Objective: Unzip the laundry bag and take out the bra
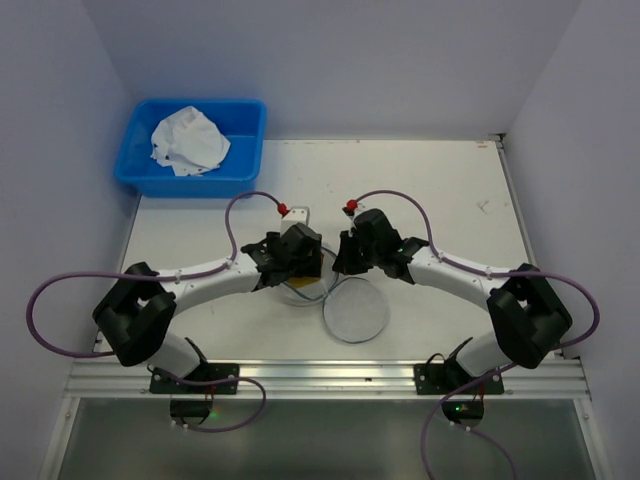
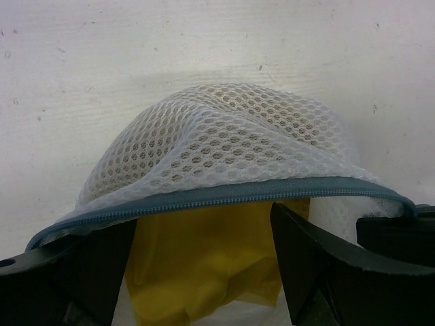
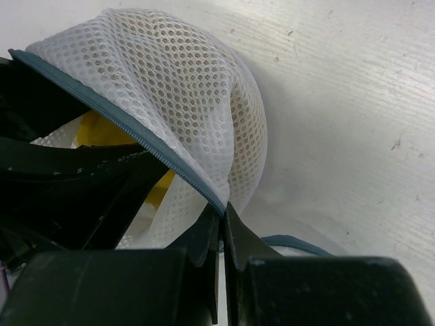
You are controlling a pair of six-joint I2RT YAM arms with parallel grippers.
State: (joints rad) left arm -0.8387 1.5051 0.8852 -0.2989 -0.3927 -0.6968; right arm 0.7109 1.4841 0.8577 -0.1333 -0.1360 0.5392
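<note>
The white mesh laundry bag (image 2: pixel 231 136) stands unzipped at the table's middle, its round lid (image 1: pixel 355 312) lying flat beside it. A yellow bra (image 2: pixel 204 258) shows inside, under the blue-grey zipper rim (image 2: pixel 224 193). My left gripper (image 2: pixel 204 234) is open, its fingers reaching into the bag on either side of the bra. My right gripper (image 3: pixel 222 216) is shut on the bag's zipper rim (image 3: pixel 136 139) and holds the mesh wall (image 3: pixel 170 81) up. In the top view both grippers, left (image 1: pixel 300 258) and right (image 1: pixel 348 255), meet over the bag, hiding most of it.
A blue plastic tub (image 1: pixel 240 112) with a crumpled white cloth (image 1: pixel 188 140) stands at the back left. White walls close in the table on the left, back and right. A metal rail (image 1: pixel 330 378) runs along the near edge.
</note>
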